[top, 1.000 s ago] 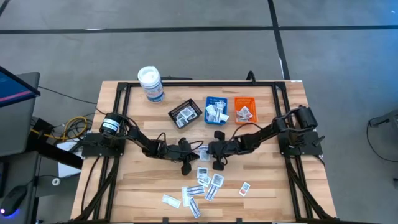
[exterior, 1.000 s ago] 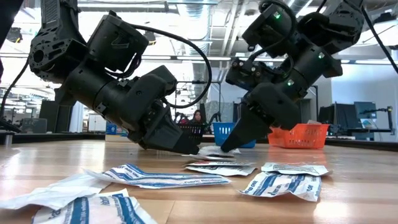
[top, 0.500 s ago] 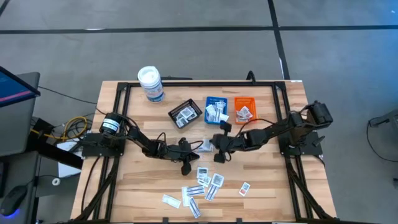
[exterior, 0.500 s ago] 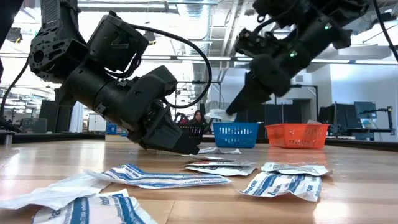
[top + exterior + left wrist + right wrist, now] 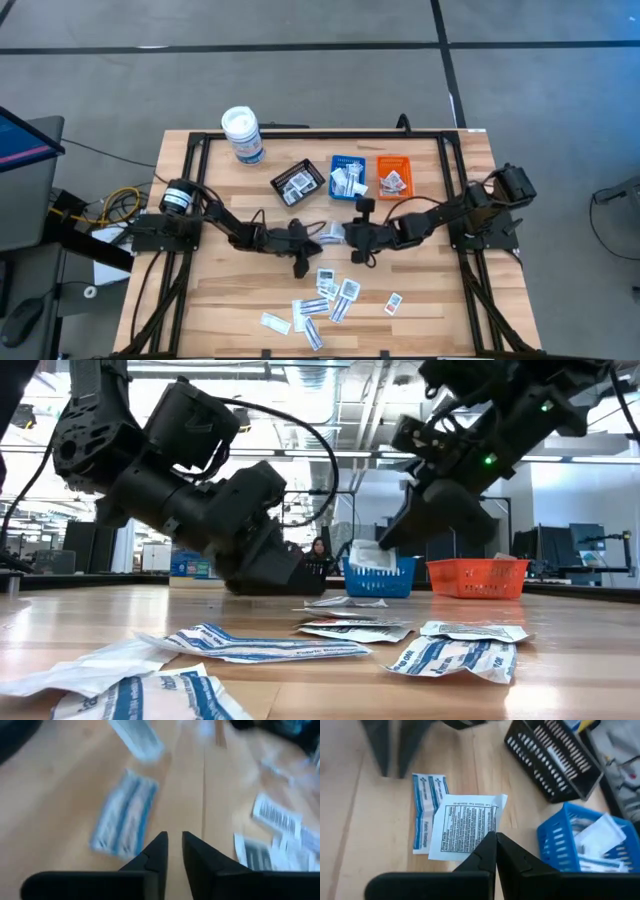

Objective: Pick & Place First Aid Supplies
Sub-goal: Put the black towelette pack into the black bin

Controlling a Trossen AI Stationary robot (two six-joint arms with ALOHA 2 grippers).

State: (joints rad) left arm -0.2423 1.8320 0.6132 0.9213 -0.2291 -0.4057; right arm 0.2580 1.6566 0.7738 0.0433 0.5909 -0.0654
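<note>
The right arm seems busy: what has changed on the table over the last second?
The right tool, shut on a white packet, lifted it off the table and now holds it in the air on the near side of the blue tray. The left tool stayed low over the table, its fingers a little apart, with nothing between them. The loose packets, the trays and the canister did not move.

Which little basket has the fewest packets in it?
The orange tray, at the right end of the row; only a couple of packets show, while the blue tray looks fullest.
</note>
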